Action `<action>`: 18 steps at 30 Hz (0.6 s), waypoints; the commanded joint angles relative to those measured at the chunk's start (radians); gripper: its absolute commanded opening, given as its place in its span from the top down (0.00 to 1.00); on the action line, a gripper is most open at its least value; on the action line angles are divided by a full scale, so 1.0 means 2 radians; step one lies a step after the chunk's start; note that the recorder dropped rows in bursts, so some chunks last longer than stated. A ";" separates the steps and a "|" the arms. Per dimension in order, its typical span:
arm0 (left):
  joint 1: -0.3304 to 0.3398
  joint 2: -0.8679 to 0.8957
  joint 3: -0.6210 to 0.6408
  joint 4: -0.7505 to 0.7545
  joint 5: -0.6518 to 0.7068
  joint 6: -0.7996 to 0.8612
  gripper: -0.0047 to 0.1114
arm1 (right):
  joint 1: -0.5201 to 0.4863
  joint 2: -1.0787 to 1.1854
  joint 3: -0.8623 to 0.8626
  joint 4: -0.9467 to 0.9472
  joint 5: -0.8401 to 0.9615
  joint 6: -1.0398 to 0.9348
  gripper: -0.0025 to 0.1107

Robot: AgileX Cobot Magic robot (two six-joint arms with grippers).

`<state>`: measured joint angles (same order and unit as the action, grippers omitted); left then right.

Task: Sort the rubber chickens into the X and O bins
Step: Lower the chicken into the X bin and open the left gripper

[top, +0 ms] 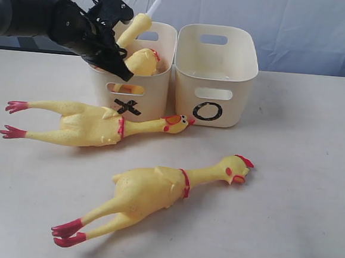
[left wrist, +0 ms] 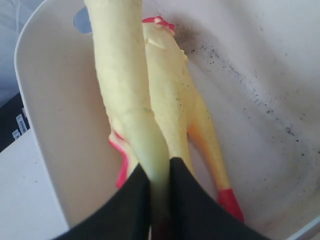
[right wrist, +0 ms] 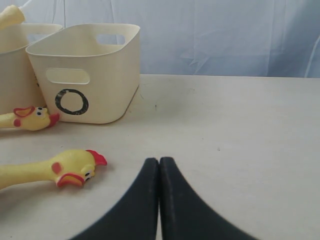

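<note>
Four rubber chickens showed in the exterior frame; two stood inside the X bin [top: 154, 95] at upper centre-left, and two lay on the pale table [top: 311, 188] below it. The left gripper [top: 113, 60] reached down into that bin from the upper left; its black fingers [left wrist: 125, 210] were pinched on either side of the gripped chicken [left wrist: 125, 75], with only a sliver of yellow rubber between them. This seemed to be the one whose white tube [top: 157, 1] poked above the rim. A second chicken [left wrist: 172, 95] leaned beside it, touching it.

The O bin [top: 224, 79] stood just right of the X bin, and nothing showed inside it. The upper table chicken [top: 83, 122] lay with its long axis left to right, red feet at far left, head just before the gap between the bins; the lower table chicken [top: 150, 190] slanted from lower left up to centre right, head toward the right.

The right gripper [right wrist: 159, 165] was out of the exterior frame; its own camera showed its fingers pressed together on nothing, well above the table, with the lower chicken's head near them; so the right arm was probably the nearer one for that bird.
</note>
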<state>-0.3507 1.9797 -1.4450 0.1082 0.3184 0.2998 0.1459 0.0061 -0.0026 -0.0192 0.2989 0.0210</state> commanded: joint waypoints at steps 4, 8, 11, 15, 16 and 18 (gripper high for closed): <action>0.001 0.002 -0.004 0.001 -0.004 -0.001 0.70 | -0.003 -0.003 0.001 -0.002 -0.004 -0.001 0.98; 0.001 0.002 -0.004 0.002 -0.005 -0.001 0.65 | -0.003 -0.003 0.001 -0.002 -0.004 -0.001 0.98; 0.001 0.002 -0.004 0.002 -0.007 -0.001 0.63 | -0.003 -0.003 0.001 -0.002 -0.004 -0.001 0.98; 0.001 0.002 -0.004 0.002 -0.010 -0.001 0.62 | -0.003 -0.003 0.001 -0.002 -0.004 -0.001 0.98; 0.001 0.002 -0.004 0.002 -0.011 -0.001 0.62 | -0.003 -0.003 0.001 -0.002 -0.004 -0.001 0.98; 0.001 0.000 -0.005 0.002 -0.011 -0.001 0.62 | -0.003 -0.003 0.001 -0.002 -0.004 -0.001 0.98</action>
<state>-0.3507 1.9797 -1.4450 0.1105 0.3095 0.2998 0.1459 0.0061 -0.0026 -0.0192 0.2989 0.0210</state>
